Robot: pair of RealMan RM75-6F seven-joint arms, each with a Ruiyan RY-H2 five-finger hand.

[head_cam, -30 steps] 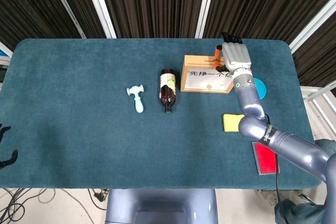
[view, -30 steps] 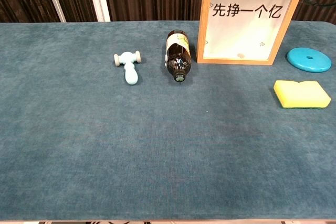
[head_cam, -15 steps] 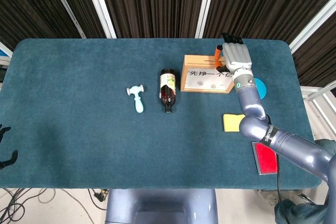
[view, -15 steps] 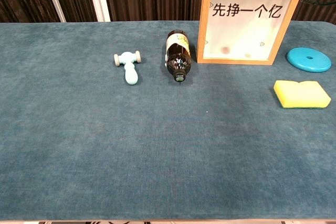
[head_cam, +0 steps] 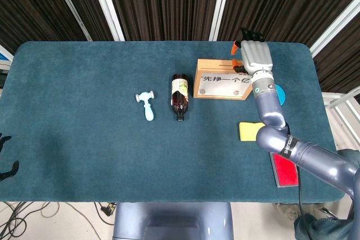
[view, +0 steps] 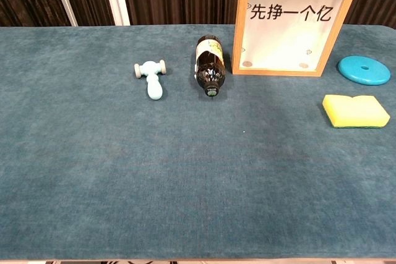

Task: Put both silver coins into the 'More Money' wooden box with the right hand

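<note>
Both silver coins [view: 247, 64] lay inside the 'More Money' wooden box [view: 296, 24]. The right robot hand [head_cam: 256, 56] hovered above it, apparently empty with fingers extended; withdrawing carelessly could topple the box.

Teal table [view: 93, 183], yellow sponge [view: 355, 110]

left half of frame: open felt | centre: hammer [head_cam: 147, 105], bottle [head_cam: 179, 95] | right: wooden box [head_cam: 223, 80], sponge [head_cam: 247, 131], blue disc [view: 364, 70]

Bottle [view: 209, 66] between toy hammer [view: 151, 77] and wooden box [view: 296, 23], two coins [view: 247, 64] inside (bottom corners), sponge [view: 355, 110] before disc [view: 364, 70]
</note>
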